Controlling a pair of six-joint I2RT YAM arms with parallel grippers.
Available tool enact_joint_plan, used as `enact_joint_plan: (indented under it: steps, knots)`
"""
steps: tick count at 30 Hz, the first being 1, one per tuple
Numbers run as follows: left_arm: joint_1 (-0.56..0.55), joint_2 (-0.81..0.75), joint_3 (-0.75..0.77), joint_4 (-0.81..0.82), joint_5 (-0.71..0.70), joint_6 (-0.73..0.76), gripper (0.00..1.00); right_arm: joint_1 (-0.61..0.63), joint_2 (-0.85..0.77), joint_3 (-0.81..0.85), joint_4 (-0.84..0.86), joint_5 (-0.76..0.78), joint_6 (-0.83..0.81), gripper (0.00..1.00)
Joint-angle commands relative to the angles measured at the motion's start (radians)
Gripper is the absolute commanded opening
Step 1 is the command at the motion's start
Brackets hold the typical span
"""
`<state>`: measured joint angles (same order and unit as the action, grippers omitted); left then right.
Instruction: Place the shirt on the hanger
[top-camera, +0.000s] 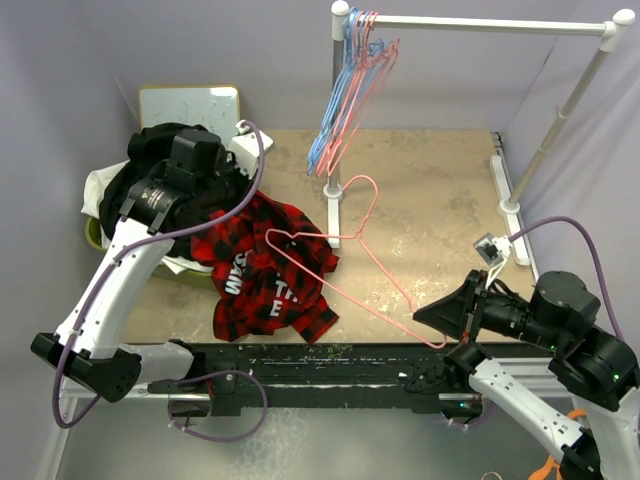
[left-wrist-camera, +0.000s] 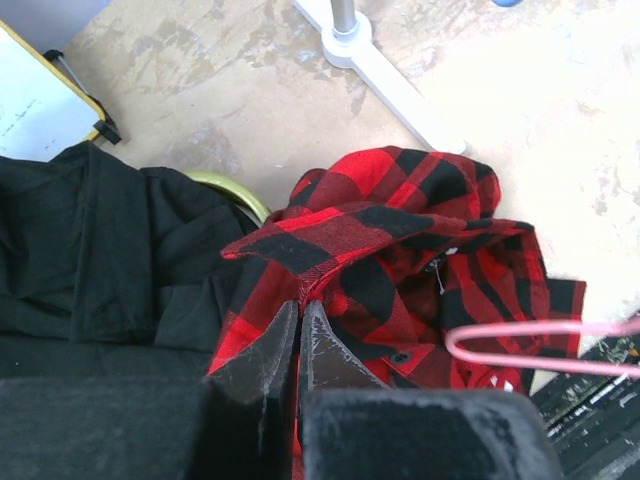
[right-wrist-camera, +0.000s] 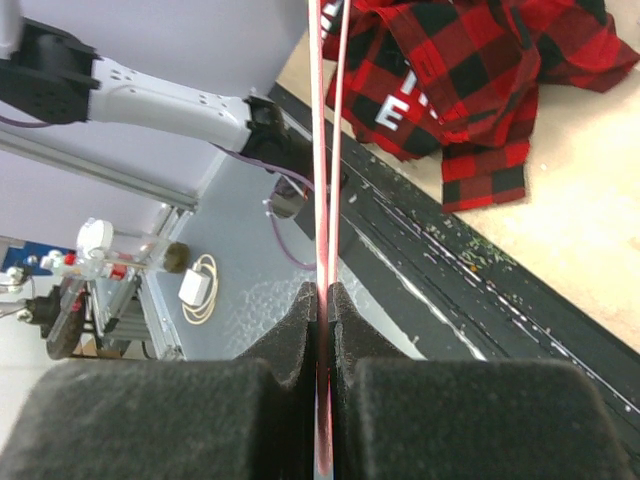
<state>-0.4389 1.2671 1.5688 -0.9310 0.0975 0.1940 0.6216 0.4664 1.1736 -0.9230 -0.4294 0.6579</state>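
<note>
From where I stand, the shirt (top-camera: 270, 275) lies crumpled at the left of centre in the overhead view, on the tan surface (top-camera: 430, 200), with its upper edge against the basket (left-wrist-camera: 235, 185). The left gripper (left-wrist-camera: 300, 312) has its fingers pressed together on a fold near the shirt's collar. At the lower right, the right gripper (right-wrist-camera: 323, 292) is clamped tight on the wire of the hanger (right-wrist-camera: 319, 180). The hanger slants across the middle of the frame, and its far shoulder tip is over the red check.

The step in hand looks to be feeding that tip into the neck opening. To do it well, I'd say the left arm should lift only the top layer of the collar, so that a mouth opens. The right arm should then bring the tip in low and level under that layer, not push against the bunched cloth (thin wire like that will snag on a placket or button). The sleeve side should be kept slack until the first shoulder is seated.

By my count there are:
- one checked shirt
- one pink hanger in play
- two arms
- one rail (top-camera: 480, 22)
- one basket, holding a black garment (left-wrist-camera: 100, 250)
- a bunch of spare hangers (top-camera: 345, 100), blue and pink, too overlapped to count
</note>
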Motion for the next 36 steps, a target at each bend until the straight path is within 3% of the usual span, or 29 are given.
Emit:
enact_joint_plan:
  steps: [1, 8, 16, 20, 26, 29, 36]
  knots:
    - [0.0, -0.043, 0.078, -0.015, 0.095, -0.005, 0.0, 0.004, 0.042, -0.002, 0.017, 0.035, -0.068, 0.0]
    - [0.002, -0.062, 0.162, -0.108, 0.327, -0.008, 0.0, 0.004, 0.083, -0.069, 0.153, 0.031, -0.07, 0.0]
    - [0.002, -0.093, 0.184, -0.168, 0.465, 0.027, 0.0, 0.004, 0.123, -0.157, 0.511, -0.044, 0.014, 0.0]
    - [0.002, -0.122, 0.198, -0.204, 0.477, 0.061, 0.0, 0.004, 0.133, -0.214, 0.667, -0.069, 0.056, 0.0]
    - [0.002, -0.138, 0.243, -0.193, 0.381, 0.076, 0.0, 0.006, 0.192, -0.311, 0.933, -0.158, 0.139, 0.0]
    - [0.002, -0.136, 0.279, -0.206, 0.416, 0.074, 0.0, 0.009, 0.236, -0.346, 1.048, -0.151, 0.155, 0.0]
    - [0.028, -0.147, 0.289, -0.242, 0.528, 0.068, 0.0, 0.169, 0.45, -0.358, 1.29, 0.013, 0.134, 0.0]
